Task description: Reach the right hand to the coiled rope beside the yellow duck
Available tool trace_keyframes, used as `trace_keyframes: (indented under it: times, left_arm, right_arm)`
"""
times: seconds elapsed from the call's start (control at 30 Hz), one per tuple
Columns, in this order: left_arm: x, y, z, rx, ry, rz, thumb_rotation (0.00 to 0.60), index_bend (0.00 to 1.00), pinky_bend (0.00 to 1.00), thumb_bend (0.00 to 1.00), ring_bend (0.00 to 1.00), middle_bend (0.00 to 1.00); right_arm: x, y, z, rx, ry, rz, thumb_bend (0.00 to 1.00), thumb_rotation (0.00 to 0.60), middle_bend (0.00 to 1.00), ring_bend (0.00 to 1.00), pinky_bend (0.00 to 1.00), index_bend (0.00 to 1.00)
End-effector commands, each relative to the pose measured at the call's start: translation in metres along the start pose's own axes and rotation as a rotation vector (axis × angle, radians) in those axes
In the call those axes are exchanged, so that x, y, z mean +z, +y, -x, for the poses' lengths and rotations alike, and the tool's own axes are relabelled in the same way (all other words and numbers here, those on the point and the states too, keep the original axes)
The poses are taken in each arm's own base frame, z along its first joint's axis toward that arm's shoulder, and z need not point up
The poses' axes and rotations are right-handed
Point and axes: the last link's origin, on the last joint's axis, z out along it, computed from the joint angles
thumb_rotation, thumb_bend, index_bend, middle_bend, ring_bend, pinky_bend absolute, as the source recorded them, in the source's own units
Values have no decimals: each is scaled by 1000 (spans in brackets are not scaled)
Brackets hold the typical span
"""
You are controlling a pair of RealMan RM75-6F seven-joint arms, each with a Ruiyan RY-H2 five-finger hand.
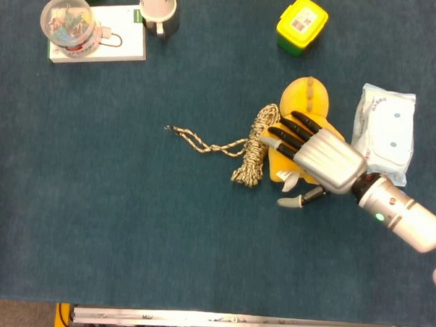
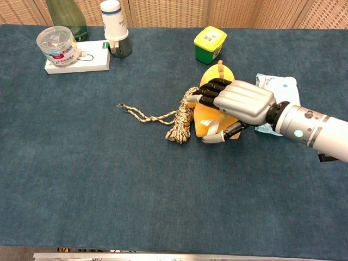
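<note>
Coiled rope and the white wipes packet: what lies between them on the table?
In the head view, the yellow duck lies between the coiled rope and the wipes packet, with the right hand spread over its lower part.

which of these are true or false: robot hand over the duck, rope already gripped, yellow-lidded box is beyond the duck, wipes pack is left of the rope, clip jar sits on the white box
1. The right robot hand is above the yellow duck. True.
2. It already grips the coiled rope. False: the fingers are spread, with the fingertips at the coil's edge and nothing held.
3. The yellow-lidded box stands beyond the duck. True.
4. The wipes pack lies left of the rope. False: it lies right of the duck, on the far side from the rope.
5. The clip jar sits on the white box. True.
</note>
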Motion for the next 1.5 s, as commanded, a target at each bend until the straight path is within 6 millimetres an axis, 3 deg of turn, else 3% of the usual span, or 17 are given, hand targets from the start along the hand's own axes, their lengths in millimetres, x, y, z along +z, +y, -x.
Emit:
trace_keyframes:
  times: [0.03, 0.37, 0.7, 1.07, 1.5]
  left_arm:
    - [0, -1, 0, 0, -1, -1, 600, 147, 52, 136, 157, 149]
    - [-1, -4, -2, -7, 7, -9, 600, 147, 52, 136, 157, 149]
    - [0, -5, -4, -12, 13, -14, 600, 147, 52, 136, 157, 149]
    - [0, -1, -2, -9, 8, -4, 600, 147, 52, 137, 157, 149]
    - [-1, -2, -3, -10, 9, -8, 600, 147, 52, 136, 157, 149]
  right_arm:
    - [4, -3, 6, -17, 1, -11, 0, 0, 109, 0, 0, 77]
    - [10, -18, 14, -45, 15, -60, 0, 0, 116, 0, 0, 77]
    - [5, -30, 6, -32, 57, -98, 0, 0, 117, 0, 0, 77]
    - [-1, -13, -7, -46, 105, -46, 0, 0, 117, 0, 0, 77]
    - [-3, -18, 15, -139, 53, -79, 0, 0, 117, 0, 0, 77]
